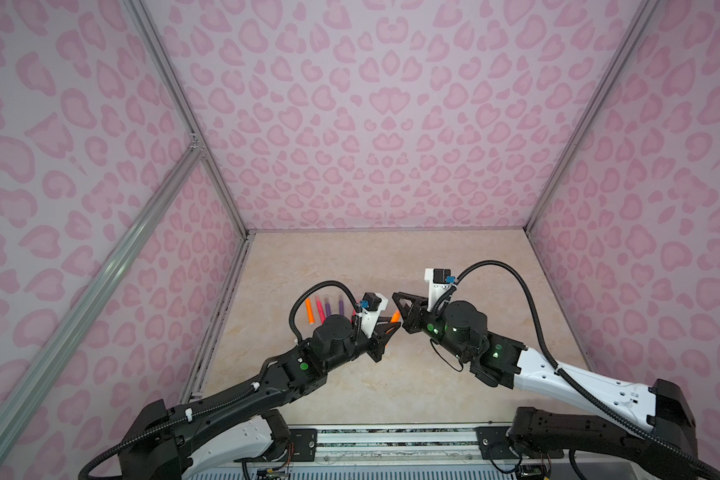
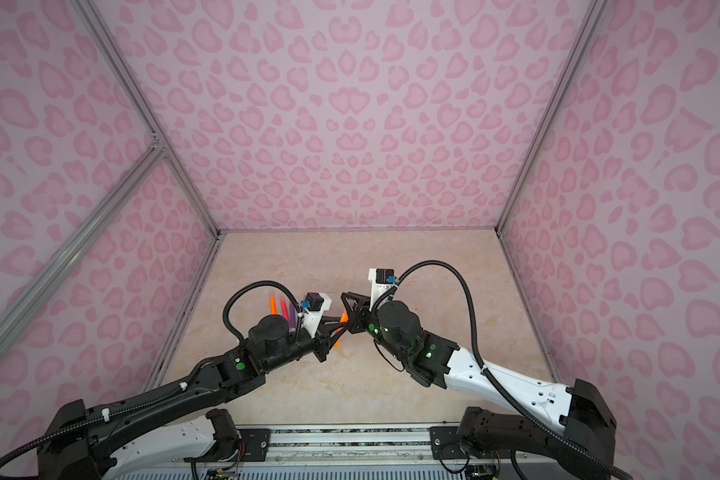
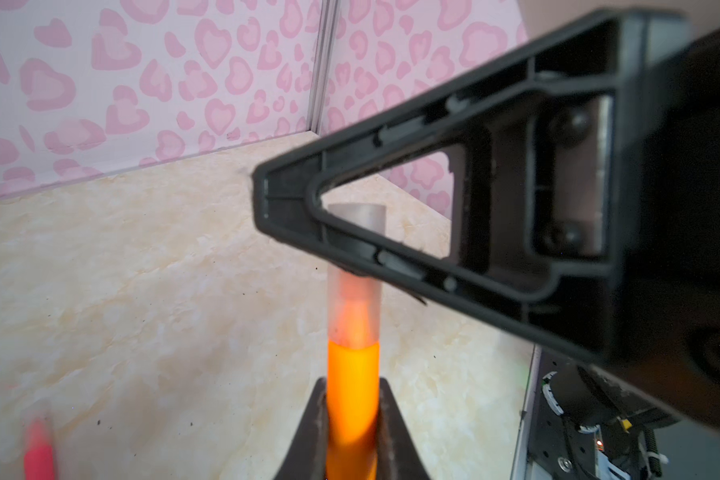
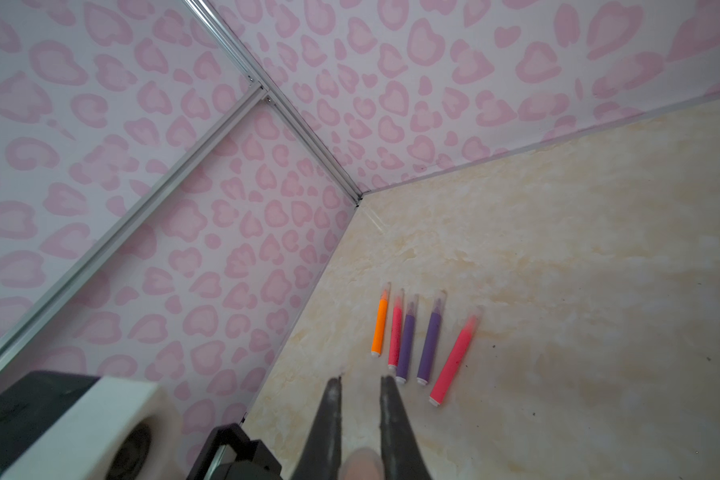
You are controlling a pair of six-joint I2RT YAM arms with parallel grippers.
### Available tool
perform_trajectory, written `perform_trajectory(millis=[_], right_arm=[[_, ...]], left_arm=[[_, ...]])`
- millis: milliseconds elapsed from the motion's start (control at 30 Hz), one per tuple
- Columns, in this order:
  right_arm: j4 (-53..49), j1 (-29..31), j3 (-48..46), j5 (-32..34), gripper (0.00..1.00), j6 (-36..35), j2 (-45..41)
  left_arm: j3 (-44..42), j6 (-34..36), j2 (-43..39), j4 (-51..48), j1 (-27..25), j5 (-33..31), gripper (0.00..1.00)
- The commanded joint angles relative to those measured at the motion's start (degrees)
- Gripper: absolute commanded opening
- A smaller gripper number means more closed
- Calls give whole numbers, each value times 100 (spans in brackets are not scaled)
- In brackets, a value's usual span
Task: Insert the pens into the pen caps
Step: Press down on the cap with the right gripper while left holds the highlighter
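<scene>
We read the left gripper (image 3: 353, 380) as clamped on the orange pen (image 3: 353, 361), which looks lifted off the table (image 3: 142, 270) and points tip-forward. That lets the right gripper (image 4: 360, 378), closed on the clear cap (image 3: 353, 307), push it on end to end; the tip sits inside the cap. Five other pens (image 4: 406, 345), all capped, lie in a row on the table near the wall (image 4: 225, 249), apart from both grippers, with nothing blocking the join; only a right finger hides part of the cap.
</scene>
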Motion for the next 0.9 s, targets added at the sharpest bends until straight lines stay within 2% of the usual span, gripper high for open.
perform_trajectory(millis=[0,233,300,367,467,533,667,867], right_arm=[[547,-17,-336,-889,0,144,-135],[905,-3,-750,-1577,0,26,-473],[662,114,-774,-1291,0,-133,-605],[160,428,-686,-481,0,-318,-714],[-547,799,-442,523,0,-348,-622],[-814,866,-290,718,0,-271,-416],[-1643,1016,272,1291,0,-68,186],[-1865,1046,481,1650,0,586,792]], left_arm=[[-23,32,-192,934,49,611,4],[111,163,-222,999,111,1409,4],[208,180,-134,943,111,1480,4],[291,215,-52,873,107,1395,4],[353,287,-21,765,114,1037,4],[439,381,-23,567,111,651,4],[583,592,-11,74,94,-549,4],[533,724,-83,-42,52,-1763,4]])
